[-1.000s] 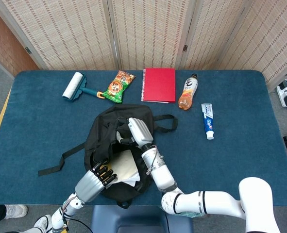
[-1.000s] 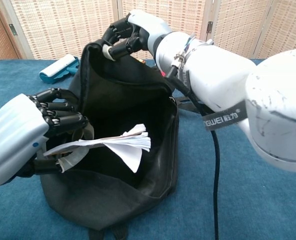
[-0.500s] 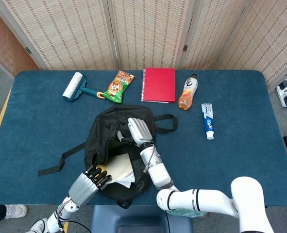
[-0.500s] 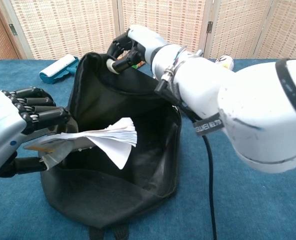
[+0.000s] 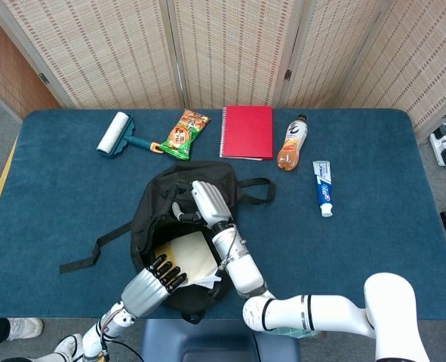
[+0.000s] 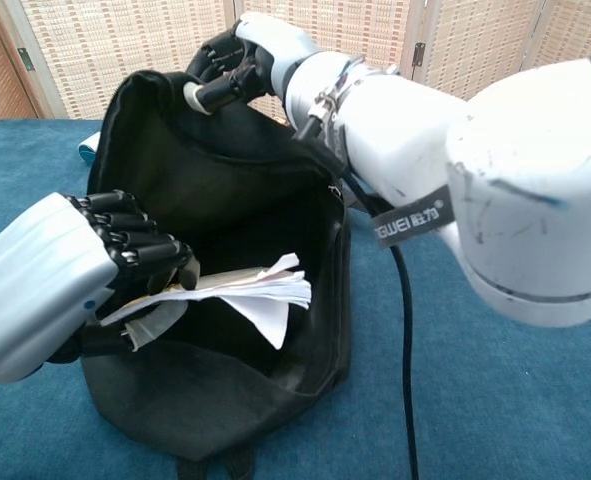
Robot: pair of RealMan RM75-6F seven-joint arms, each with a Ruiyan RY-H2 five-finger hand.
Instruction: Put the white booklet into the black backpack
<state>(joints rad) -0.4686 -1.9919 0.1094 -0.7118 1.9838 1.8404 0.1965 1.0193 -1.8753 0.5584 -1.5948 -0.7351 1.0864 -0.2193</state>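
The black backpack (image 5: 156,200) (image 6: 225,190) lies near the table's front edge with its mouth held wide. My right hand (image 5: 204,202) (image 6: 237,58) grips the upper rim of the opening and lifts it. My left hand (image 5: 152,280) (image 6: 70,270) holds the white booklet (image 5: 185,254) (image 6: 243,295) by its near edge. The booklet's far end reaches into the bag's mouth, its pages sagging. Part of the booklet is hidden under my left fingers.
Along the far side of the blue table (image 5: 373,226) lie a lint roller (image 5: 115,135), a green snack pack (image 5: 183,134), a red notebook (image 5: 247,131), a drink bottle (image 5: 290,142) and a toothpaste tube (image 5: 322,187). A backpack strap (image 5: 94,249) trails left.
My left hand still holds the booklet in the bag's mouth. My right hand has lifted the bag's rim higher and to the left.
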